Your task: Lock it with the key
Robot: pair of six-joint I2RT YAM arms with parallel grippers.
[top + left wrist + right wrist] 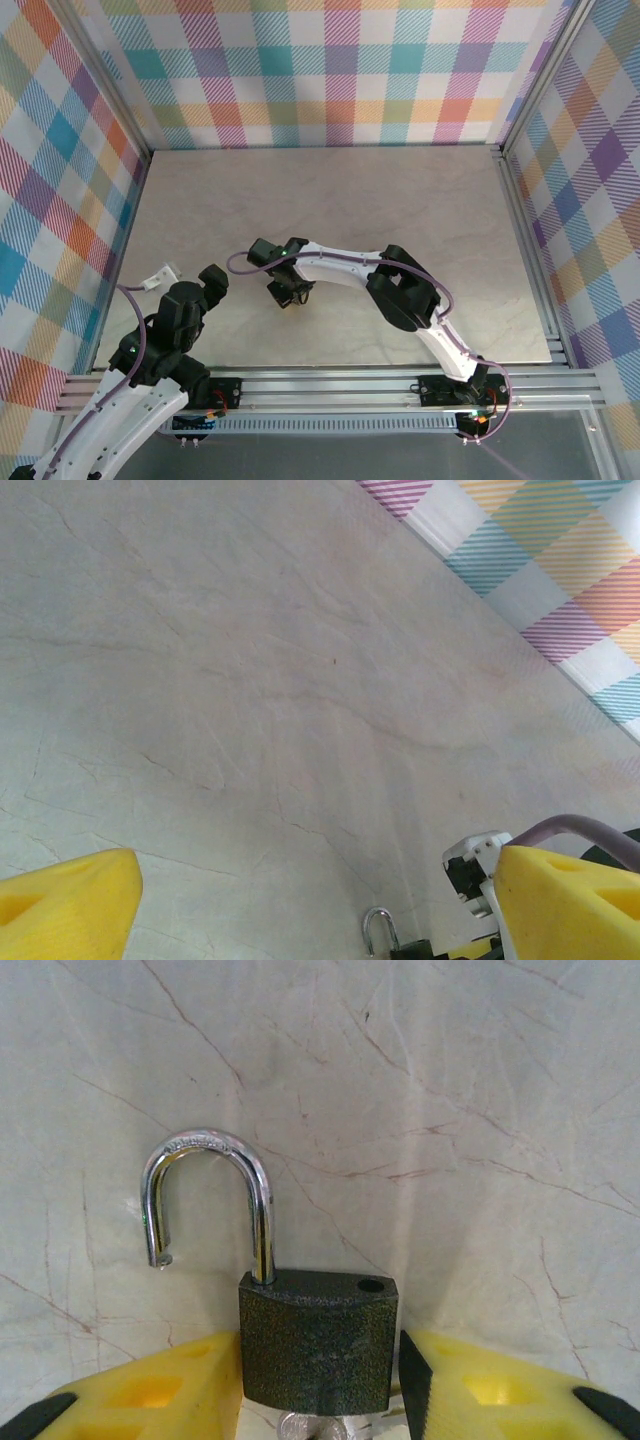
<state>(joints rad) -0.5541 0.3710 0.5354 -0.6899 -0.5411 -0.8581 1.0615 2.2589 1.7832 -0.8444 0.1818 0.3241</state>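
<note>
Yellow fingers [150,1395] of the right gripper [320,1400] were clamped on the dark padlock [318,1345] body, just above the marble-patterned table [350,200]. The chrome shackle [215,1195] stood open, its free end turned away from its hole. The left gripper [320,905] hung near, jaws wide apart, holding nothing.

Bright, even, diffuse light fills the overhead view; the pale marbled stone tabletop [330,200] shows no glare, only a soft shadow just off centre toward 7 o'clock. In the right wrist view the dark speckled metal padlock [318,1345] is sharp, and its curved chrome shackle [255,1200] carries white highlights. The left wrist view is softer, with the yellow foam finger pads [70,905] at 7 and 5 o'clock blurred
</note>
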